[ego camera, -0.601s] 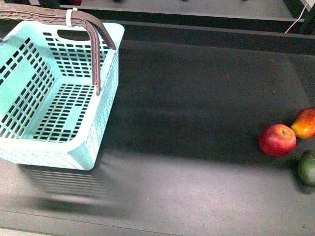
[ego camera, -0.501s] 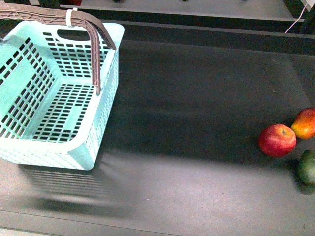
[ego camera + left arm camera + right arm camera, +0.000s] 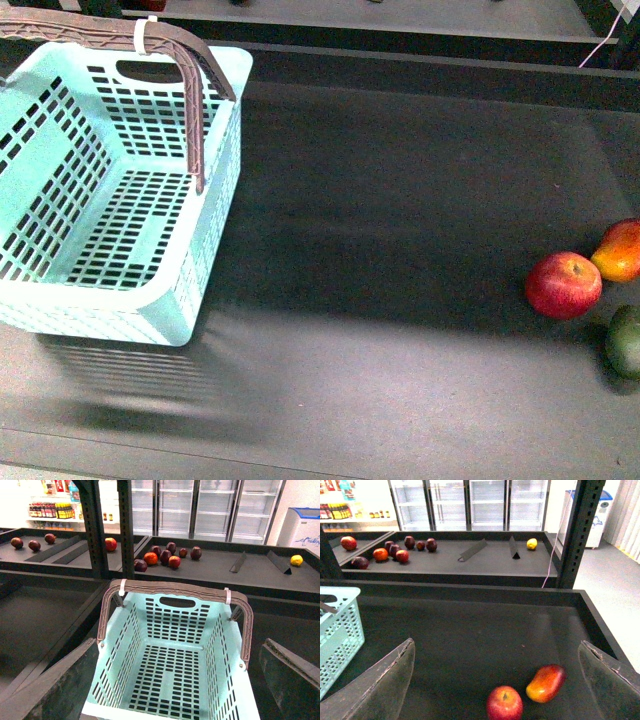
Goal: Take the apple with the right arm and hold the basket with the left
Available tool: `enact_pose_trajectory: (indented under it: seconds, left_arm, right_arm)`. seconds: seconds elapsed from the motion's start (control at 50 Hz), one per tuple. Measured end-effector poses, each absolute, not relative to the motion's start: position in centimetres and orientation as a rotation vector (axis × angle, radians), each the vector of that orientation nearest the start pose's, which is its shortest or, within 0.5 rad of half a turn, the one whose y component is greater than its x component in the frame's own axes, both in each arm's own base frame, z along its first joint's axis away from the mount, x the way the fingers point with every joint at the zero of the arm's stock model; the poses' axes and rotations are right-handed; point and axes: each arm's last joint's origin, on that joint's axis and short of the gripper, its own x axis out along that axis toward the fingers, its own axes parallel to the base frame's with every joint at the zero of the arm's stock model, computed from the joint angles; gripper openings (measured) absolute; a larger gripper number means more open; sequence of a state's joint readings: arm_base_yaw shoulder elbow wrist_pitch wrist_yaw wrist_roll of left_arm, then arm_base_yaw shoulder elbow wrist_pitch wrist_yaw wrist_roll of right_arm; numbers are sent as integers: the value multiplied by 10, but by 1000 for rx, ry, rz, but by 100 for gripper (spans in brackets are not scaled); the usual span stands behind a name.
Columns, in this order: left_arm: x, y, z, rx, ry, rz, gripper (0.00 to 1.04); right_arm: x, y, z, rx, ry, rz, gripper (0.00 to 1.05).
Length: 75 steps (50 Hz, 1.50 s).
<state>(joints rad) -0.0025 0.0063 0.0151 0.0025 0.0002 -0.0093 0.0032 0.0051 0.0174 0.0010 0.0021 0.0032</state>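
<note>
Clearly the apple lies out at four o'clock, on the side of the right gripper, whose jaws stand wide apart, empty, the fruit showing between them.

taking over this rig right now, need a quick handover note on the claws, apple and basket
Left claw: open, empty, facing the basket, not gripping it.
Right claw: open, empty, pointed toward the apple, not at it yet.
Basket: on the left, empty, brown handles up.
Apple: on the right of the dark surface, beside an orange-red fruit, with a green fruit nearby.
Done: nothing gripped.
Left: right arm picks the apple, left arm holds the basket.
</note>
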Motion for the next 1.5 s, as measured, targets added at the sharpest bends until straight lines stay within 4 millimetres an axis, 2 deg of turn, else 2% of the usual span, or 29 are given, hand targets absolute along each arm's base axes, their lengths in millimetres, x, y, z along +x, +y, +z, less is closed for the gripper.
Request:
enact_pose_trajectory:
  seconds: [0.18, 0.28, 0.32, 0.521, 0.721, 0.801, 1.041, 1.201, 1.361, 1.502]
  left_arm:
    - [97, 0, 168, -13, -9, -5, 98]
    - [101, -1, 168, -207, 242, -112, 98]
    - [105, -1, 168, -280, 286, -119, 98]
    - [158, 6, 191, -742, 326, -64, 98]
    - [217, 5, 177, -1017, 407, 7, 98]
    - [250, 2, 169, -1107, 439, 53, 98]
    - [304, 6, 152, -1181, 484, 161, 98]
    - [338, 15, 153, -1191, 489, 161, 98]
    - [363, 15, 158, -1189, 474, 118, 98]
    - [382, 11, 150, -1187, 493, 130, 98]
  right_arm:
    - [97, 0, 169, 3, -13, 1, 96]
    - [97, 0, 169, 3, -13, 2, 96]
    - [97, 0, 169, 3, -13, 3, 96]
    - [97, 0, 169, 3, -13, 3, 96]
    - [97, 0, 169, 3, -13, 3, 96]
    - [97, 0, 169, 3, -13, 3, 96]
    - [97, 0, 169, 3, -13, 3, 96]
    - [97, 0, 169, 3, -13, 3, 96]
    - [97, 0, 169, 3, -13, 3, 96]
    - [97, 0, 169, 3, -13, 3, 96]
